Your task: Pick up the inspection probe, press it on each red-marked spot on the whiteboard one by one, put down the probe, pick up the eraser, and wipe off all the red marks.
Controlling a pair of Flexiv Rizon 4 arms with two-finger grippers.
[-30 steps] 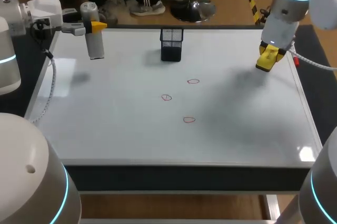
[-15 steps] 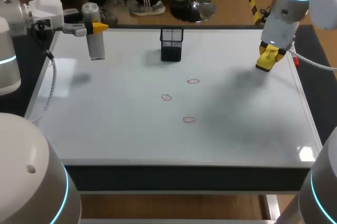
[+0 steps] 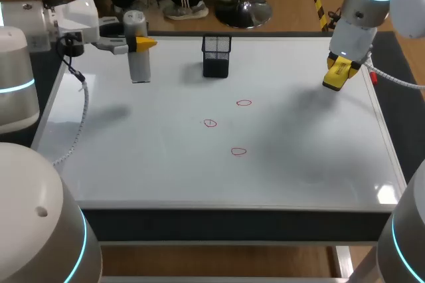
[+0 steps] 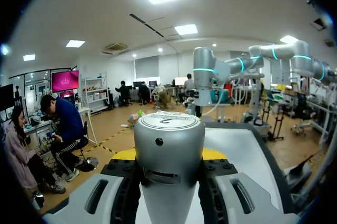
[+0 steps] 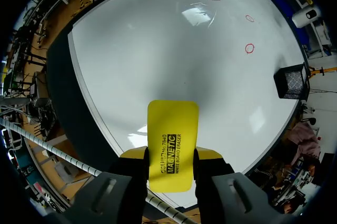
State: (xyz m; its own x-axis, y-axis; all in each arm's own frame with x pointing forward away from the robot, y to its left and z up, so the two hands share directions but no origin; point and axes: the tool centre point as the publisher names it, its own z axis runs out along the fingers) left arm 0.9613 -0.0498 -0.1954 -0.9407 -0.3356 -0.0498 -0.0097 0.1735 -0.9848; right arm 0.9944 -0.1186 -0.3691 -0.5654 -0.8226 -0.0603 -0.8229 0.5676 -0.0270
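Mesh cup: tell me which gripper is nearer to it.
Left. The left gripper, holding the probe, is a short way left of the cup; the right gripper, holding the eraser, is farther off, by the right edge of the whiteboard.

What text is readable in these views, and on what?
"MAGNETIC": eraser in the right end effector.
"WHITE BOARD ERASER": same eraser, next line.
Smaller line beside those: too small to read.
Mark on the probe cap: "2".
Whiteboard: red marks only, no text.
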